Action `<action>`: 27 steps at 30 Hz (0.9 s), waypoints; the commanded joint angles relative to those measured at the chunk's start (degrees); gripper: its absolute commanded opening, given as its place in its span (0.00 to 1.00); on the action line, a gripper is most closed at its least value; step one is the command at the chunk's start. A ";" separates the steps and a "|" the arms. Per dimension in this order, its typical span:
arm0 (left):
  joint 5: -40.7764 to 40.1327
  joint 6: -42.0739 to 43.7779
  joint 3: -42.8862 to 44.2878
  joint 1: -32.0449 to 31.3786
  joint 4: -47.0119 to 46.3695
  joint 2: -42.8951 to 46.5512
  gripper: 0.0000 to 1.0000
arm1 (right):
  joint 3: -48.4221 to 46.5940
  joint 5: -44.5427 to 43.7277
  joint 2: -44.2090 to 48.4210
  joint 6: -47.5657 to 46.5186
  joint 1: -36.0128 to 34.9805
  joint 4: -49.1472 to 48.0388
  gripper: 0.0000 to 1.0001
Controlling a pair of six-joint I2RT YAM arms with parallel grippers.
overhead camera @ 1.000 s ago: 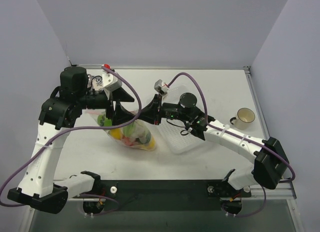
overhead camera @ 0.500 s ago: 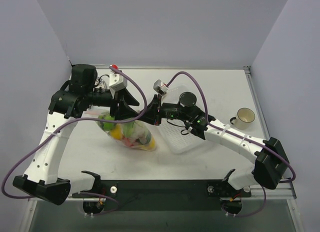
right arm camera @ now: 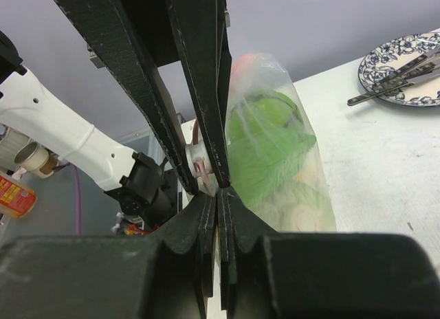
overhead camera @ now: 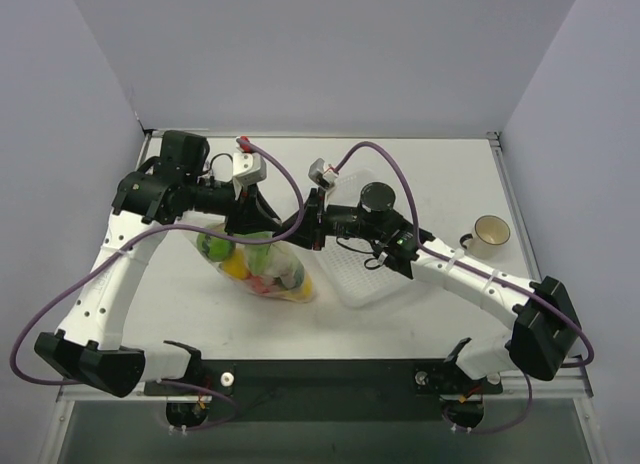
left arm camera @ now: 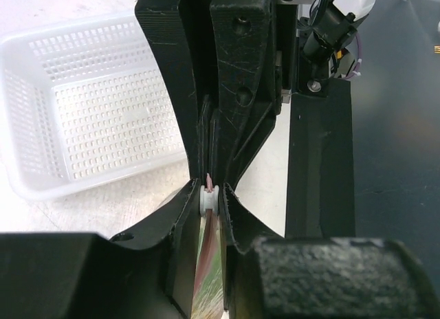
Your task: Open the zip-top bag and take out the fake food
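The clear zip-top bag (overhead camera: 248,284) lies left of the table's centre, its top edge lifted between both grippers. Inside it shows fake food (overhead camera: 262,268): green, yellow and red pieces, with a leafy green piece (right arm camera: 265,150) pressed against the plastic. My left gripper (left arm camera: 209,201) is shut on the bag's small white zip slider (left arm camera: 208,197), with the pink-red zip strip (left arm camera: 206,264) running between its fingers. My right gripper (right arm camera: 220,195) is shut on the bag's top edge right beside the slider (right arm camera: 196,159). In the top view the two grippers (overhead camera: 262,222) (overhead camera: 292,226) meet tip to tip above the bag.
A white mesh-patterned tray (overhead camera: 378,276) sits right of the bag, under the right arm. A cream cup (overhead camera: 490,236) stands near the right edge. In the right wrist view a patterned plate (right arm camera: 405,66) with utensils lies at the far side.
My left arm lowered beside the right gripper and its jaws closed from wide open onto the zip slider. The right gripper stayed shut on the bag's edge.
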State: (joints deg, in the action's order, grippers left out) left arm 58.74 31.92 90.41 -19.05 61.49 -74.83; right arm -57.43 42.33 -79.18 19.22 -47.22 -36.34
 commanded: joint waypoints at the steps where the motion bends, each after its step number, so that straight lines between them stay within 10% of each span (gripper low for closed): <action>1: -1.08 2.27 0.64 -0.20 0.91 0.91 0.18 | -3.48 2.06 2.80 -0.50 -0.15 -5.94 0.00; 17: -8.18 10.32 3.55 2.08 6.26 1.88 0.00 | -2.51 1.62 3.06 -0.24 3.10 -5.24 0.00; 27: -2.50 25.99 10.48 26.86 20.49 -4.36 0.00 | -2.25 2.14 2.81 1.25 5.56 -6.64 0.00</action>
State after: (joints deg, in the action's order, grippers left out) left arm 58.52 48.07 94.54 -1.69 73.82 -76.71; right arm -57.84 41.98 -78.78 19.51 -44.05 -38.63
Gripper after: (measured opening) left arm 0.221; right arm 0.038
